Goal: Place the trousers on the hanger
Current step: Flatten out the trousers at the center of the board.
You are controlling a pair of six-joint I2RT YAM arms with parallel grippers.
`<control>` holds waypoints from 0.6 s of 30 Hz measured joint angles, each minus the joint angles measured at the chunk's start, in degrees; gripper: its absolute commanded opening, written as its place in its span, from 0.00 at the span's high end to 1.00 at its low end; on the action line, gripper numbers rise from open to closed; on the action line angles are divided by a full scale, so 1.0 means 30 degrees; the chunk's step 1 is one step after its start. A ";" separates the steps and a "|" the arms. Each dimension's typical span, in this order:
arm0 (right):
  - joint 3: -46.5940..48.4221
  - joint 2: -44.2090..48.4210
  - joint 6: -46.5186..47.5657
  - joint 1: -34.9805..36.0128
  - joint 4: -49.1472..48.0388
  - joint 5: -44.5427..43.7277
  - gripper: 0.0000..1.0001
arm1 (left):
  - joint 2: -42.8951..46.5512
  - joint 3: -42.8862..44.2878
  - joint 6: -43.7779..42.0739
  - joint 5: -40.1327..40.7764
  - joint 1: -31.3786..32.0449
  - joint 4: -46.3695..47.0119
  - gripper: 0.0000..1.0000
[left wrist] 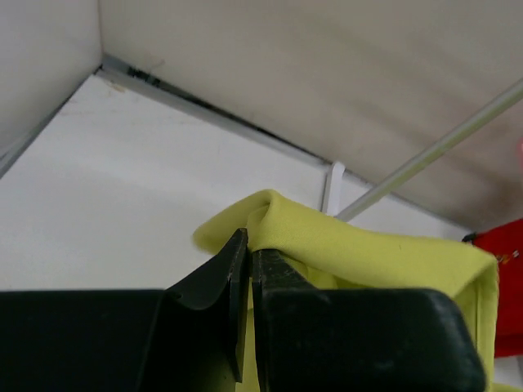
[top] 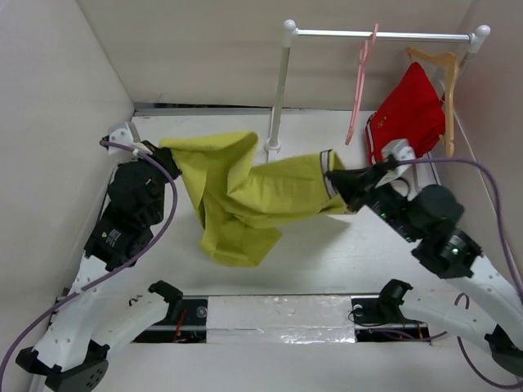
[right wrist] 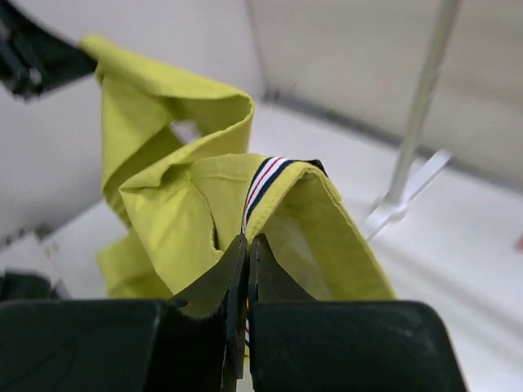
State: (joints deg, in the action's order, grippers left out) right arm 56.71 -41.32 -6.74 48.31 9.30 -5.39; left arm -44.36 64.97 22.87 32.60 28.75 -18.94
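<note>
The left gripper [left wrist: 248, 249] is clenched on the trousers [top: 245, 200] at nine o'clock — the right gripper [right wrist: 247, 249] is clamped on their striped waistband [right wrist: 263, 175] at three. The hanger [top: 359, 82] is hung from the rail [top: 384, 35] at one o'clock.

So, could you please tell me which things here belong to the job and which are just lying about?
Job: trousers, pink hanger.
Lying about: red garment, wooden hanger, rail.
</note>
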 measured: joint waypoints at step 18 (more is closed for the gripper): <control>0.9639 0.1195 -0.0124 -0.0182 0.6317 0.1741 1.00 | 0.0634 0.5646 -0.1333 0.4036 -0.0007 0.0459 1.00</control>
State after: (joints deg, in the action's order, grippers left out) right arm 85.62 -37.74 -7.11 47.77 28.25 -0.16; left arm -42.46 81.91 18.87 44.71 28.73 -17.56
